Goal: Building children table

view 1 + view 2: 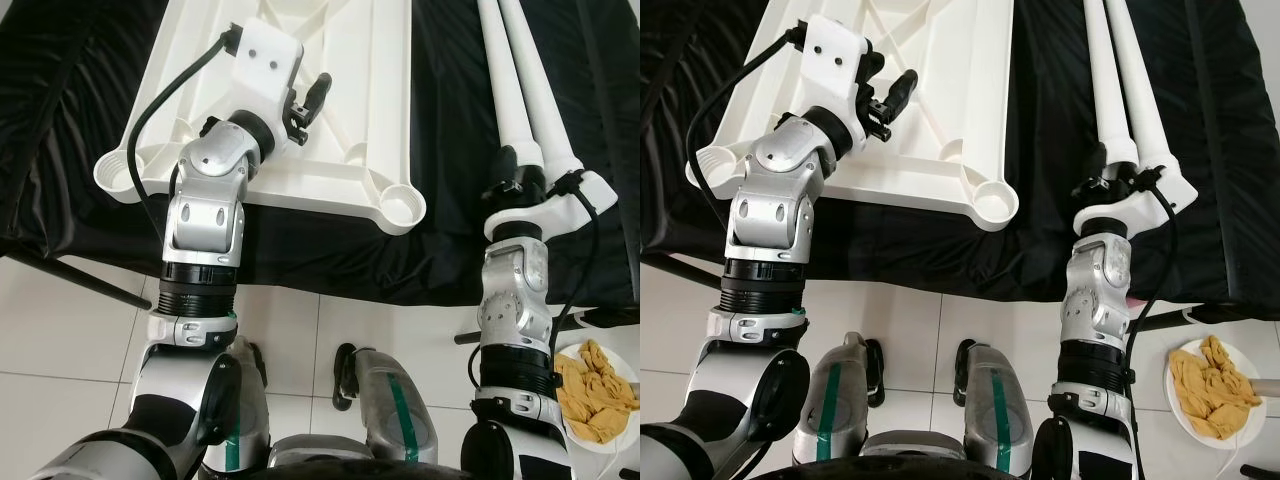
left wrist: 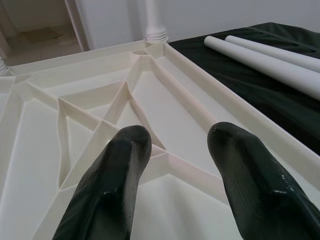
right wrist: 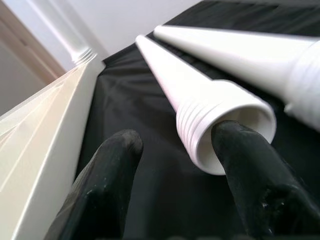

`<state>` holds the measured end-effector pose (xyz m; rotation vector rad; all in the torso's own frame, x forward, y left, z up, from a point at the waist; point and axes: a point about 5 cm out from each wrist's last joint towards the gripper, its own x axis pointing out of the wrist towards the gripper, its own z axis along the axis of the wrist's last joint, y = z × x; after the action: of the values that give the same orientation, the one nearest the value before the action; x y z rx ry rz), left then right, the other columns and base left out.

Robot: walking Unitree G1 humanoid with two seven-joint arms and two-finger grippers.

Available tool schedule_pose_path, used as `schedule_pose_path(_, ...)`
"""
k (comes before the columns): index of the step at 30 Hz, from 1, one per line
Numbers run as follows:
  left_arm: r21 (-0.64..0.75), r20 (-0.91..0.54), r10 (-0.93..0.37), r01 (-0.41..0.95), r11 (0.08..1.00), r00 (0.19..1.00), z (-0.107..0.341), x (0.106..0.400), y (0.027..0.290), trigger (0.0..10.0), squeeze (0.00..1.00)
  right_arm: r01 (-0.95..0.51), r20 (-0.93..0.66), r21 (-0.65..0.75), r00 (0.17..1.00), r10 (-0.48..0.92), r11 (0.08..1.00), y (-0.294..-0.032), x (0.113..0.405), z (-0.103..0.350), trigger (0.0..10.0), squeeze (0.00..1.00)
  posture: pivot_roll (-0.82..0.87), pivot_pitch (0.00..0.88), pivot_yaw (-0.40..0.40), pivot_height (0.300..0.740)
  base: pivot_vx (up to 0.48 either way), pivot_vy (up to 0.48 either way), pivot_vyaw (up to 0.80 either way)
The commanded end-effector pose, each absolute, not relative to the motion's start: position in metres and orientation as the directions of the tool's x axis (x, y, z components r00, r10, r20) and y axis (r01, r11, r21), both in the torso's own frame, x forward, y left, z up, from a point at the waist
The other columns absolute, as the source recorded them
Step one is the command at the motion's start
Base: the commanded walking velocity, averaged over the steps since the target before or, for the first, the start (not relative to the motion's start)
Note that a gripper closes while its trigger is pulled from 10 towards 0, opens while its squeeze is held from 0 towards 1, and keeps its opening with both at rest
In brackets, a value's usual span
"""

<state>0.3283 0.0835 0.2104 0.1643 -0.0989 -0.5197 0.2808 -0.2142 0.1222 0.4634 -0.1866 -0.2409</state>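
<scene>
The white plastic table top (image 1: 345,150) lies upside down on a black cloth, ribs facing up. My left gripper (image 1: 308,105) hovers open over its ribbed underside (image 2: 100,100), holding nothing. Two loose white legs (image 1: 520,80) lie side by side on the cloth to the right. My right gripper (image 3: 180,135) is open at the threaded end of the nearer leg (image 3: 200,95). One finger (image 3: 250,175) is against that end's rim, and the other finger (image 3: 110,180) is over the cloth. The second leg (image 3: 250,50) lies just beyond.
Round sockets sit at the top's near corners (image 1: 405,205). A white threaded post (image 2: 156,35) stands at its far corner. A plate of yellow pieces (image 1: 600,390) rests on the tile floor at the right. A black frame bar (image 1: 80,275) slants under the cloth at the left.
</scene>
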Motion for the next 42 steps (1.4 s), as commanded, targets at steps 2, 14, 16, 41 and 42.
schedule_pose_path(2, 0.178, 0.075, -0.419, 0.401, 0.898, 0.905, 0.212, 0.329, 0.089, 10.0, 0.0, 0.188, 0.093, 0.471, 0.961, -0.26, 0.862, -0.215, 0.28, 0.116, 10.0, 0.0, 0.05, 0.086, -0.027, 0.74, 0.0, 0.0, 0.0)
schedule_pose_path(14, 0.177, 0.083, -0.405, 0.386, 0.905, 0.911, 0.212, 0.327, 0.092, 10.0, 0.0, 0.179, 0.064, 0.521, 0.967, -0.247, 0.834, -0.224, 0.29, 0.109, 10.0, 0.0, 0.06, 0.081, -0.032, 0.74, 0.0, 0.0, 0.0)
schedule_pose_path(16, 0.177, 0.083, -0.406, 0.388, 0.905, 0.91, 0.212, 0.327, 0.091, 10.0, 0.0, 0.173, 0.069, 0.523, 0.968, -0.243, 0.834, -0.227, 0.294, 0.109, 10.0, 0.0, 0.06, 0.078, -0.031, 0.74, 0.0, 0.0, 0.0)
schedule_pose_path(41, 0.243, 0.066, -0.496, 0.468, 0.849, 0.866, 0.205, 0.323, 0.078, 10.0, 0.0, -0.033, 0.145, 0.651, 0.986, -0.082, 0.758, -0.23, 0.341, 0.126, 0.0, 0.0, 0.07, 0.103, -0.083, 0.74, 0.0, 0.0, 0.0)
schedule_pose_path(42, 0.252, 0.065, -0.5, 0.47, 0.846, 0.864, 0.205, 0.324, 0.078, 10.0, 0.0, -0.06, 0.171, 0.642, 0.983, -0.067, 0.765, -0.228, 0.343, 0.128, 0.0, 0.0, 0.07, 0.102, -0.084, 0.74, 0.0, 0.0, 0.0)
